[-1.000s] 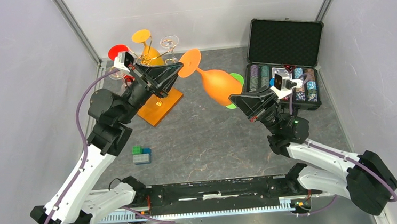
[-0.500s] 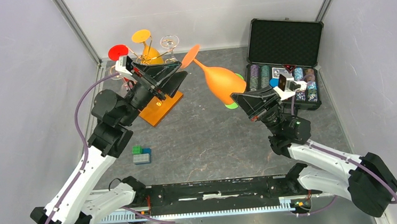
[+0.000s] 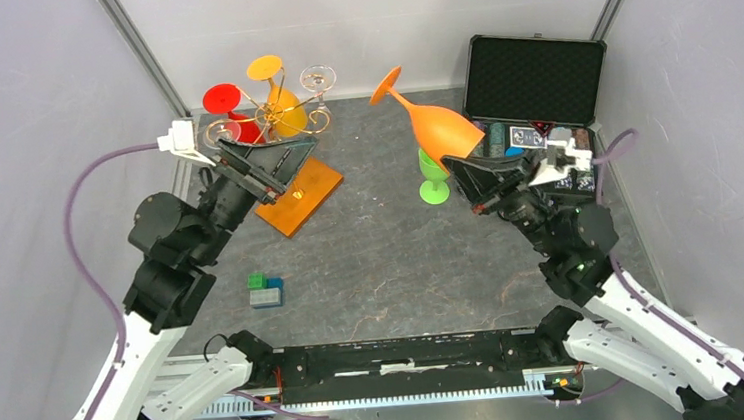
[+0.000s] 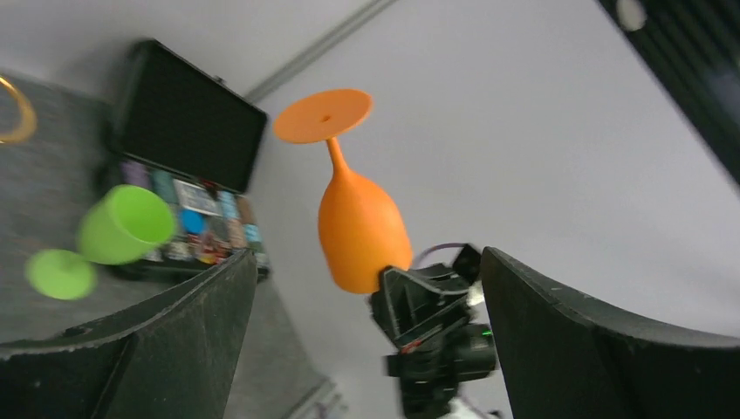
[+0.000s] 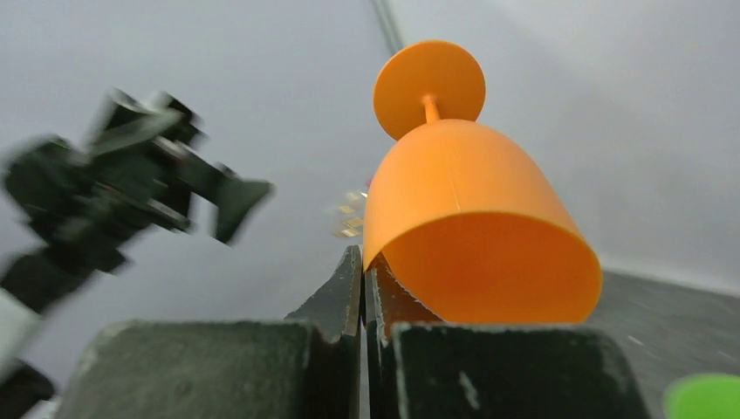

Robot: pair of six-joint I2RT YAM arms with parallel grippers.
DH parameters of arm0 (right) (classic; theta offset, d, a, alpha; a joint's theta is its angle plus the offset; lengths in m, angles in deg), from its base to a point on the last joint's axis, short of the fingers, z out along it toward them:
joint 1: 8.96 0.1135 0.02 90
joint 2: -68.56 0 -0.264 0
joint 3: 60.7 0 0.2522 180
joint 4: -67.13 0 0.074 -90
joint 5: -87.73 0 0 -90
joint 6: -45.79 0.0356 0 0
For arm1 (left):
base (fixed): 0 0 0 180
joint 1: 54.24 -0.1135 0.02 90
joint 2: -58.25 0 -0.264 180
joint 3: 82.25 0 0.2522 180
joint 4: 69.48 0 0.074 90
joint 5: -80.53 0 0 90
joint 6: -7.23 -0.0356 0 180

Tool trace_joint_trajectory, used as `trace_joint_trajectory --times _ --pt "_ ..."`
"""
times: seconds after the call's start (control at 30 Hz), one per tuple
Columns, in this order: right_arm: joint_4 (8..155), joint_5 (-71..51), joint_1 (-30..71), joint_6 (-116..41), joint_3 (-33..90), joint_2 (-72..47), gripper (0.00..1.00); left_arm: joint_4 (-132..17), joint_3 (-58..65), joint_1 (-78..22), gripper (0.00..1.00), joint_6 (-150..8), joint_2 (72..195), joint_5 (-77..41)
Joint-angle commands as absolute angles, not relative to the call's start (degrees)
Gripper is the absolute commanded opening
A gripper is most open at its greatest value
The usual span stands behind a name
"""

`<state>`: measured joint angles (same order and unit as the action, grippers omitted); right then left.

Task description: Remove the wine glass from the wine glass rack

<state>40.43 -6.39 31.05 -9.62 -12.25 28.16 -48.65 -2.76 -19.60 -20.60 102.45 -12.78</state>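
The orange wine glass (image 3: pixel 439 126) hangs in the air away from the wine glass rack (image 3: pixel 270 118), tilted with its foot up and to the left. My right gripper (image 3: pixel 462 170) is shut on the bowl's rim, one finger inside and one outside, which shows plainly in the right wrist view (image 5: pixel 365 262) under the orange wine glass (image 5: pixel 471 201). My left gripper (image 3: pixel 296 164) is open and holds nothing; it hovers over the rack's orange base (image 3: pixel 311 190). The left wrist view shows the orange wine glass (image 4: pixel 358 227) far beyond my wide-open left gripper (image 4: pixel 366 255).
A red glass (image 3: pixel 222 99), another orange glass (image 3: pixel 275 89) and a clear glass (image 3: pixel 317 77) hang on the rack. A green glass (image 3: pixel 433 183) stands on the table below the held one. An open black case (image 3: pixel 536 77) sits back right. Small blocks (image 3: pixel 265 291) lie front left.
My left gripper opened, let go of the orange glass's foot and drew back to the left. The right arm swung the glass right and tipped its foot upward.
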Motion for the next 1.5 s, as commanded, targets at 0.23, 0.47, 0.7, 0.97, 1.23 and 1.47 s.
trace_joint_trajectory --times 0.23,0.47,0.7,0.97,1.23,1.47 --pt "102.35 -7.24 30.94 -38.40 8.99 17.83 0.00 -24.53 6.75 -19.44 1.00 -53.84 101.36 7.90" --pt "115.84 -7.76 31.16 -41.84 15.31 4.38 0.00 -24.84 4.78 -19.43 1.00 -52.29 97.71 21.02" --pt "117.24 -4.05 32.24 -40.72 18.12 -5.50 0.00 -26.37 3.41 -19.43 1.00 -52.96 95.08 23.73" --pt "120.86 -0.65 34.78 -41.58 25.23 -11.83 0.00 -26.10 2.95 -19.43 1.00 -54.45 93.96 24.67" --pt "125.81 2.98 35.49 -43.71 32.37 -17.28 0.01 -26.02 2.98 -19.37 1.00 -55.35 93.93 25.55" --pt "127.54 4.23 35.49 -46.60 39.14 -23.48 0.04 -26.02 2.52 -19.38 1.00 -55.77 94.21 25.75"
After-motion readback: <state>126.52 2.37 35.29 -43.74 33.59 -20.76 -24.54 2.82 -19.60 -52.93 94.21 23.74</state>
